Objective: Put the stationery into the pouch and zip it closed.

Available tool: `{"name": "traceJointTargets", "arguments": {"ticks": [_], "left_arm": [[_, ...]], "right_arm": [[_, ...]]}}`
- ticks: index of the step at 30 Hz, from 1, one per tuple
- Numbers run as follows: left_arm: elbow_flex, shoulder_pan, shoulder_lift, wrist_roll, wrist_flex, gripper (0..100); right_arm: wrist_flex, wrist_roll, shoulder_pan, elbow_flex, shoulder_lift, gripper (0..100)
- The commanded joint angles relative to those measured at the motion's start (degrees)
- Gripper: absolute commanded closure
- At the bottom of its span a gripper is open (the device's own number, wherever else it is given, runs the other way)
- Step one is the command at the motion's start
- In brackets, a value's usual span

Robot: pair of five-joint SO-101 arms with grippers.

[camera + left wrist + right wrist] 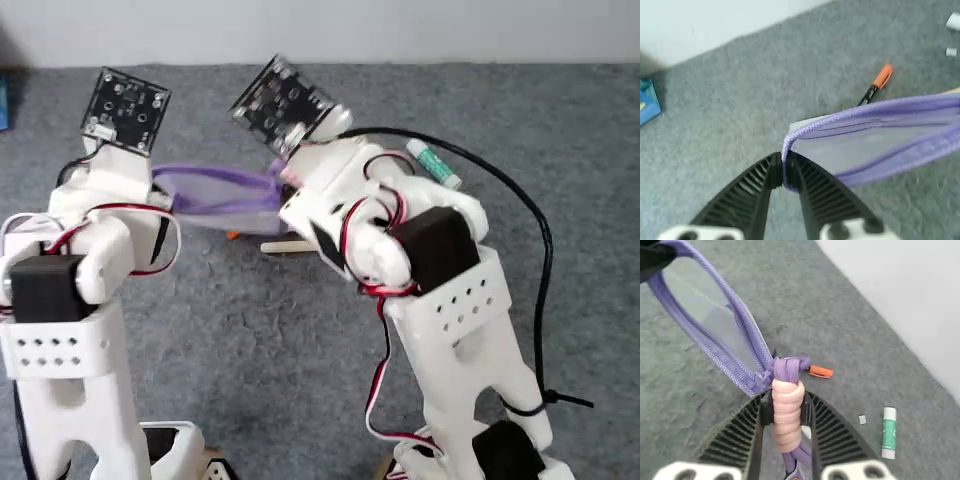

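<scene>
From above, both ends of the pouch (215, 190) lie hidden.

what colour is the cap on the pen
The cap is orange; the left wrist view shows it best.

**Grey bench, pale wall**

A bench (250, 340) covered in grey, carpet-like felt spreads from 6 o'clock up to a plain, pale wall (420, 30) that runs along 12 o'clock. A blue object (3, 100) sits at the bench's 10 o'clock edge, close to the wall. The light falls soft and even.
</scene>
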Motion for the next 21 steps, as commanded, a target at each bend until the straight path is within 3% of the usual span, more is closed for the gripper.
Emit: {"name": "traceJointTargets", "arguments": {"ticks": [1,5,17,21], "left_arm": [[-5.9,-2.5,-0.5,-0.8,5.6,99],[-7.6,-3.2,-0.5,-0.8,9.9,99],[6.3,-3.1,-7.5,-0.6,7.6,99],[10.5,-3.1,-10.4,-0.5,4.5,99]], "right_arm": [[2.5,0.1,-1.2,-2.5,-3.5,99.0],[4.8,-0.1,-1.4,-2.5,-4.7,99.0],[6.3,-2.4,-1.1,-0.1,-1.7,98.1],[10.2,-2.5,-1.1,-1.1,-3.8,84.0]]}}
